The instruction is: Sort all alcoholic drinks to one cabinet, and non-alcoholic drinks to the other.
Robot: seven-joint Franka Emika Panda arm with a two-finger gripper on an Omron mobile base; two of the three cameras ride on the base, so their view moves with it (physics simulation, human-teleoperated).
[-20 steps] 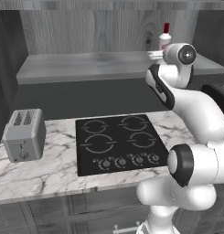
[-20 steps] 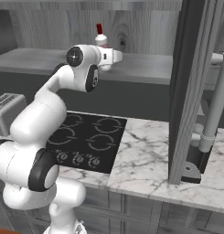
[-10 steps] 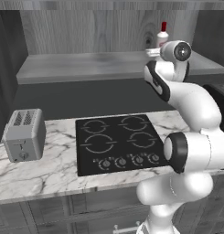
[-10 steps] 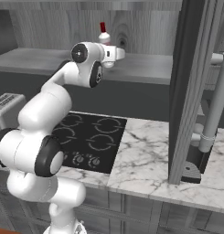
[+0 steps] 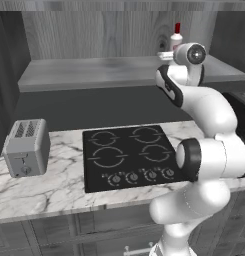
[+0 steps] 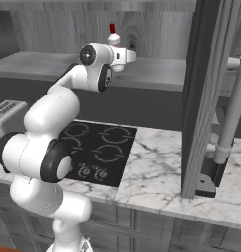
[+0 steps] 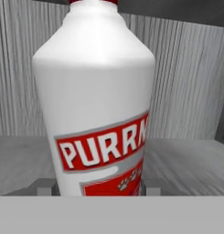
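Note:
A white bottle (image 7: 95, 96) with a red cap and a red label, one of the alcoholic drinks, stands upright and very close in the hand view. My gripper (image 7: 98, 188) is shut on its lower body, one finger on each side. In the left base view the bottle (image 5: 176, 39) rises just behind my hand (image 5: 166, 53), over the right part of the cabinet shelf (image 5: 94, 70). From the right base view the bottle (image 6: 112, 35) pokes up behind the wrist (image 6: 121, 55). Its base is hidden, so I cannot tell whether it touches the shelf.
Below the shelf a marble counter (image 5: 54, 190) carries a black stovetop (image 5: 131, 157) and a grey toaster (image 5: 26, 147) at the left. An open dark cabinet door (image 6: 205, 98) with a long bar handle (image 6: 230, 113) stands to the right of the arm.
The arm has reached a little further into the cabinet and its upper links have swung. The white bottle has shifted slightly with the hand.

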